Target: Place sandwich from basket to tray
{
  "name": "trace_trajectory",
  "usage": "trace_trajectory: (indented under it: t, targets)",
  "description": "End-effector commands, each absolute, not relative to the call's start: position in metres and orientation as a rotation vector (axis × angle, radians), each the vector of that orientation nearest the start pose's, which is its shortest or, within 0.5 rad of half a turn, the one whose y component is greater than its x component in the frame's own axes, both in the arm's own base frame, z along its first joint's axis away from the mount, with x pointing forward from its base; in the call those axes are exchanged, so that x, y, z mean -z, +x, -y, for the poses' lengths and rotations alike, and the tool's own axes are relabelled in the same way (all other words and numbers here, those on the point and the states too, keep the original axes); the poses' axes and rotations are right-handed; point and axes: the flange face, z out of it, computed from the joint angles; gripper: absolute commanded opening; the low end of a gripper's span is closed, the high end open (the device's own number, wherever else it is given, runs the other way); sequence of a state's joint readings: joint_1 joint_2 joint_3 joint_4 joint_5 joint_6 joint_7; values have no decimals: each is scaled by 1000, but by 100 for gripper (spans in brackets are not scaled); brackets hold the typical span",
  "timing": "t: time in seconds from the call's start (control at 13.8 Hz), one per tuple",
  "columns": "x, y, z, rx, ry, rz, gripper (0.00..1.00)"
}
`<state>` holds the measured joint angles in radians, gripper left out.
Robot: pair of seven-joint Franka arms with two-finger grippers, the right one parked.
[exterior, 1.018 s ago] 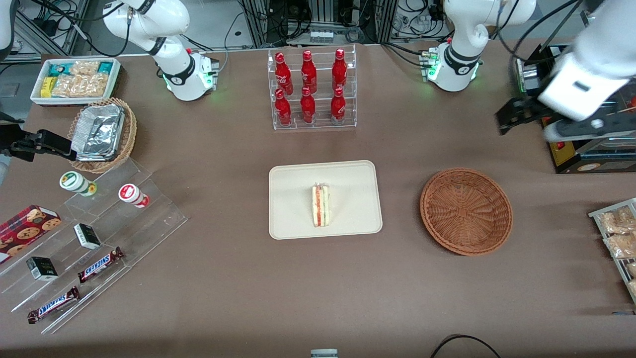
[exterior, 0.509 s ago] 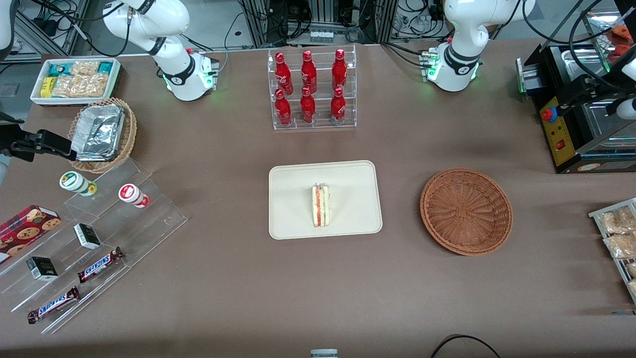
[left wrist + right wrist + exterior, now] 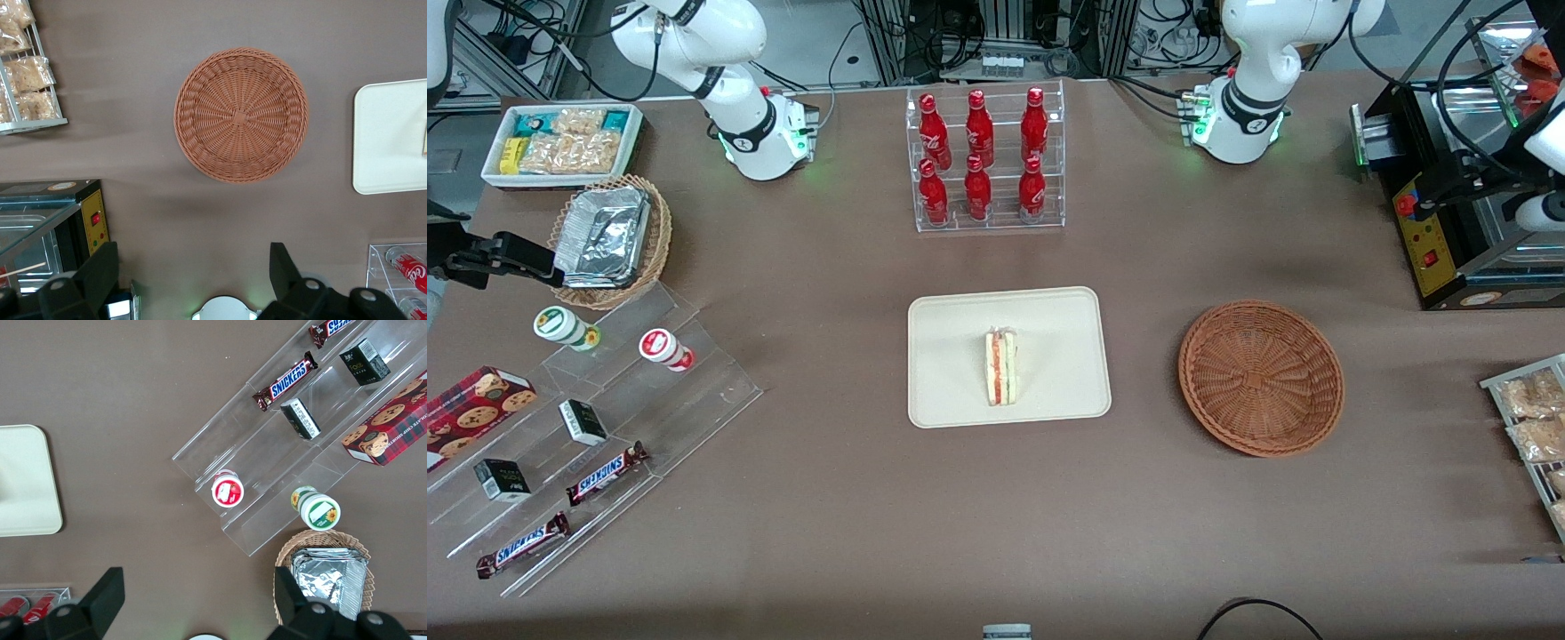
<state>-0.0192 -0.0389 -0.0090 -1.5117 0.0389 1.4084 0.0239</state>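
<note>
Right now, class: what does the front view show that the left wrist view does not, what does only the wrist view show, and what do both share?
Only the front view shows the whole sandwich lying on the tray, and the cola bottle rack in full.

Only the left wrist view shows the gripper up close, its two fingers spread wide with nothing between them, high over bare table near the basket.

Both show the basket with nothing in it, part of the tray, and the snack packets toward the working arm's end.
</note>
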Motion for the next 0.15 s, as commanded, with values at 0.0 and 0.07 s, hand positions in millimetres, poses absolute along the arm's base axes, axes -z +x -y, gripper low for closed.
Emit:
trace_trajectory:
  t: [0.0, 0.07]
  targets:
    - [-662, 532, 16, -76, -3109, -94, 100]
    - [-664, 533, 16, -55, -3108, -94, 100]
